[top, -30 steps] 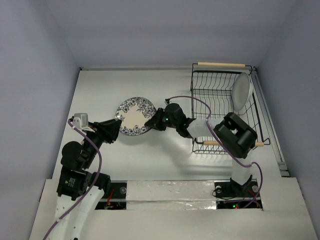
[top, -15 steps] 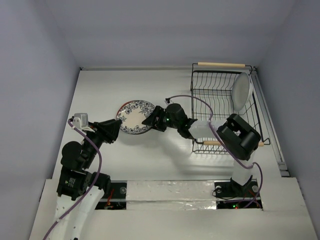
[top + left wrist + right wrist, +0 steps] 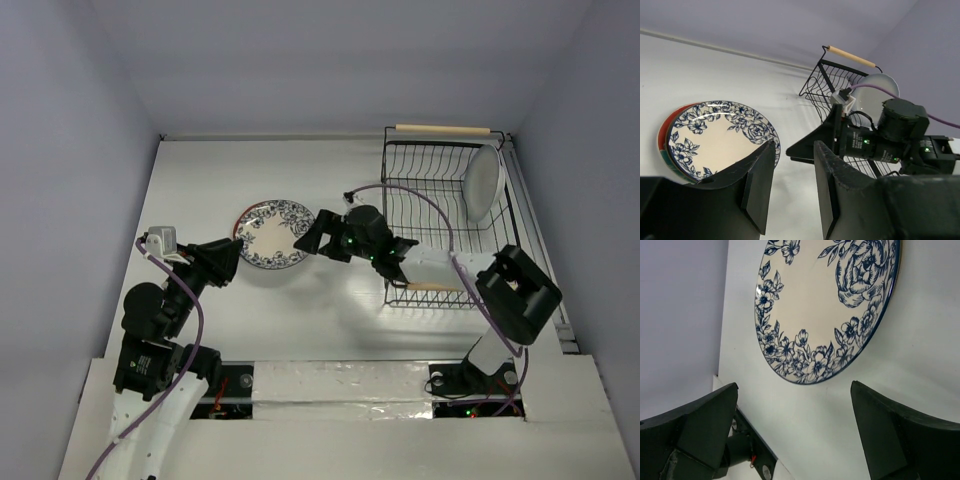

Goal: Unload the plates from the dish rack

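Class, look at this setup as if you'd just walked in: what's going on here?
Two robot arms are unloading a dish rack. The white plate with blue flowers lies flat on a red-rimmed plate on the table. The right gripper is wide open at its right edge, gripping nothing. The left gripper hovers on the other side, partly open and empty. One pale plate stands in the rack.

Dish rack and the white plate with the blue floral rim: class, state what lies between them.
In the top external view, the right end effector, open, hangs between the dish rack and the blue-rimmed plate.
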`<state>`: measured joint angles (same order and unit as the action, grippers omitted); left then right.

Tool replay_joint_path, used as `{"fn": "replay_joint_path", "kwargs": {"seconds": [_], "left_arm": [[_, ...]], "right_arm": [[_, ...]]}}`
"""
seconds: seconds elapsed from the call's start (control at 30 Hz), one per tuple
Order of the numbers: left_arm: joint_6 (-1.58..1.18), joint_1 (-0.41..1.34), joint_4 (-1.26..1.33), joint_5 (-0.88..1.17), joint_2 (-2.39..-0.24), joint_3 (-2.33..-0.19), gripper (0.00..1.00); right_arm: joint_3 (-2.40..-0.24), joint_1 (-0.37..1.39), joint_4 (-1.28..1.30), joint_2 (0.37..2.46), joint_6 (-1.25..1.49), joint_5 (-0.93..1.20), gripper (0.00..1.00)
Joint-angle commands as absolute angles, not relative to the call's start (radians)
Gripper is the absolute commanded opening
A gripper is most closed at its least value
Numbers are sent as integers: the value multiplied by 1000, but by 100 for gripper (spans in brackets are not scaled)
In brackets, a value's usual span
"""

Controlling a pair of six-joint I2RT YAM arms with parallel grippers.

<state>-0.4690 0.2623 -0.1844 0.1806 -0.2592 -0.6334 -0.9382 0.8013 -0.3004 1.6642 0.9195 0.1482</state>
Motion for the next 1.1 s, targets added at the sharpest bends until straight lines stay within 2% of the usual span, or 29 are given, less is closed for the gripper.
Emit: {"fn": "replay_joint_path", "kwargs": {"seconds": [0.0,0.07,0.1,0.17,0.2,0.23,0.3,0.37,0.5,0.53,0.6,0.63,0.7,0.73,0.8,0.9,1.07], "left_arm": [[-465,267,-144,190,-258,-630,34],[-463,267,-143,190,-258,-629,34],[-463,267,-143,192,-258,-630,34],[-465,267,-143,190,-258,-629,34],[-463,267,-144,190,-259,-629,34],[-465,267,-144,190,-259,-629,34],[-463,267,-141,193,-259,-629,34],[-463,267,-140,198,-258,-629,32],[-463,267,-138,196,-244,-626,16],[-465,267,-140,195,-241,-627,14],[-466,267,-140,189,-227,-627,9],[-468,267,-141,183,-221,-629,8],[-468,267,-144,176,-215,-627,6],[-469,267,-146,176,-212,-629,5],[-468,278,-146,170,-203,-627,5],[-466,301,-155,158,-187,-632,6],[-466,331,-160,150,-166,-634,14]], "right_arm": [[-885,821,-288,1580,854,123,99],[-864,821,-284,1524,838,135,94],[-841,821,-282,1497,830,137,88],[-831,821,-240,1436,787,106,58],[-834,821,-206,1357,773,72,38],[-847,821,-128,1314,753,-28,10],[-889,821,-5,1188,654,-230,0],[-917,802,81,1119,612,-351,0],[-980,654,224,1037,526,-498,0],[-991,570,288,1037,525,-526,3],[-1002,508,324,1040,506,-613,12],[-1000,482,343,1043,502,-709,35],[-988,399,339,1063,480,-764,56],[-982,367,316,1072,474,-768,72],[-977,258,295,1117,448,-704,73],[-982,155,264,1185,440,-638,68],[-1038,106,278,1284,426,-627,63]]}}
